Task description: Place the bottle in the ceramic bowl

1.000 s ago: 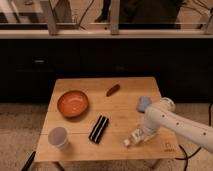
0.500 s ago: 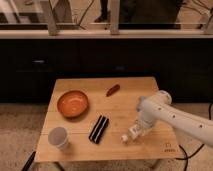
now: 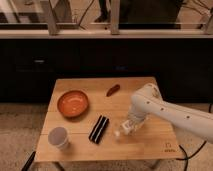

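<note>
The orange-red ceramic bowl sits on the left part of the wooden table, empty. My gripper reaches in from the right on a white arm, low over the table's middle front. It is shut on the small clear bottle, whose white end sticks out to the lower left, just right of the black bar. The bottle is about a bowl's width to the right of and nearer than the bowl.
A white-grey cup stands at the front left corner. A small red-brown object lies at the back middle. The black bar lies between the bowl and the gripper. A dark cabinet wall stands behind the table.
The gripper has moved left with the bottle, from the right front of the table towards the black bar. The arm now covers the blue block seen earlier.
</note>
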`<control>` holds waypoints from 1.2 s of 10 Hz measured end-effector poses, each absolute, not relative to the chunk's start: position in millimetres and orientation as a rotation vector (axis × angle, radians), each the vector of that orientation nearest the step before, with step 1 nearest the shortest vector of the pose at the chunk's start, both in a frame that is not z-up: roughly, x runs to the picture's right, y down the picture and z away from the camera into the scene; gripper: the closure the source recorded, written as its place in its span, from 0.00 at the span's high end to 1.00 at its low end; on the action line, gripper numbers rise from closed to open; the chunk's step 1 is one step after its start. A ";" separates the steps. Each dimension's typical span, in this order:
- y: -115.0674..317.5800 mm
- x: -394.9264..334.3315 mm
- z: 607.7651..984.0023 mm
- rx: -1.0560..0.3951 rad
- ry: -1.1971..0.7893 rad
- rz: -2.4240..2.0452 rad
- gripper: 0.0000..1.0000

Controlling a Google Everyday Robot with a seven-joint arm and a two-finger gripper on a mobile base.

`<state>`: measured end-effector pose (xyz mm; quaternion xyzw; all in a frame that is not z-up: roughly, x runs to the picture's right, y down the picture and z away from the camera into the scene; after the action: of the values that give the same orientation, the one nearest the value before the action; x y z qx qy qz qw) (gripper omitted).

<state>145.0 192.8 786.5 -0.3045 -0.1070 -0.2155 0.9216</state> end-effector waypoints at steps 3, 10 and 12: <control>173.8 128.9 790.3 -0.625 -0.215 -0.462 0.00; 133.7 87.8 806.1 -0.612 -0.216 -0.518 0.00; 128.4 75.8 805.8 -0.620 -0.207 -0.546 0.00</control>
<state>75.8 128.4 805.8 -0.3007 -0.1006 -0.2648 0.9107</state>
